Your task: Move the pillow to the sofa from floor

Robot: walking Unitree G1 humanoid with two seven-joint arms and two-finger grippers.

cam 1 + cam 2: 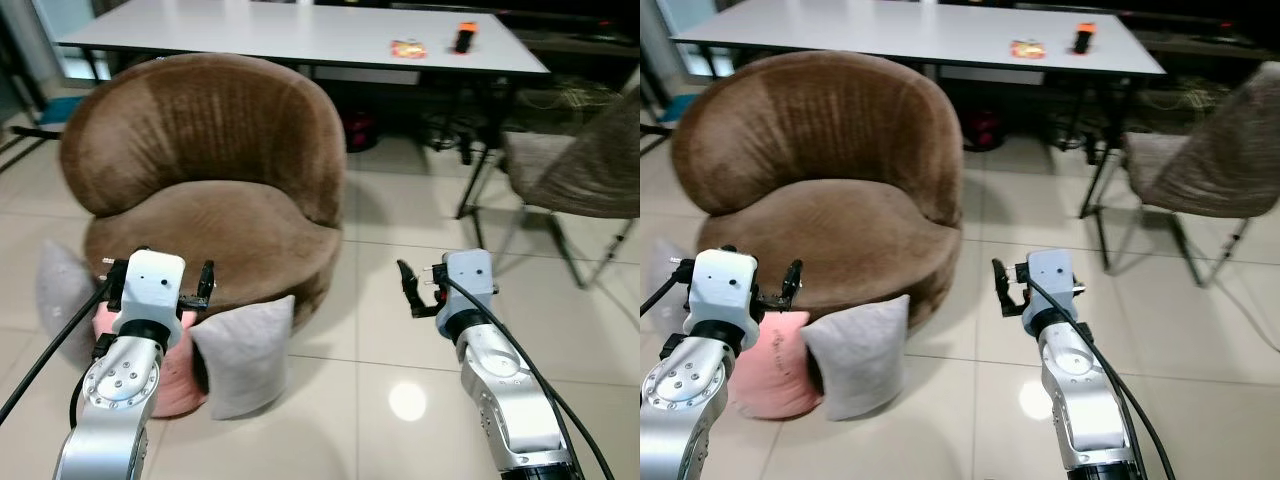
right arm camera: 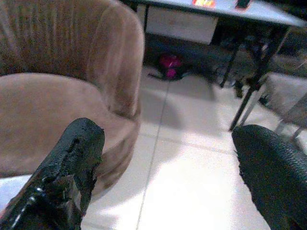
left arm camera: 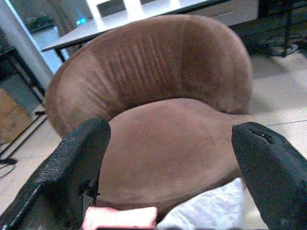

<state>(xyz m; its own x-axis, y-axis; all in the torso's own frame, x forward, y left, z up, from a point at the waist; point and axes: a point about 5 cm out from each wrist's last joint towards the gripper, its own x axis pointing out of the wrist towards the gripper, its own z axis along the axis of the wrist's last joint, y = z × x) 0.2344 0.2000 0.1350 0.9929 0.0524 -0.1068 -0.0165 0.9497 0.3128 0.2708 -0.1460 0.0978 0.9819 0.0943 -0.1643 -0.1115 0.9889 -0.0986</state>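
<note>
While the grey pillow is leaning against the brown sofa on the floor, the left pincer and right pincer are hovering apart-fingered.

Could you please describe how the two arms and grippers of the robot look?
Both arms are silver metal with rounded, jointed segments and small screws on the round joint covers. Each wrist carries a white box-shaped housing. A black cable runs along each arm. The left gripper and right gripper each have two black fingers with a rough, textured surface.
</note>
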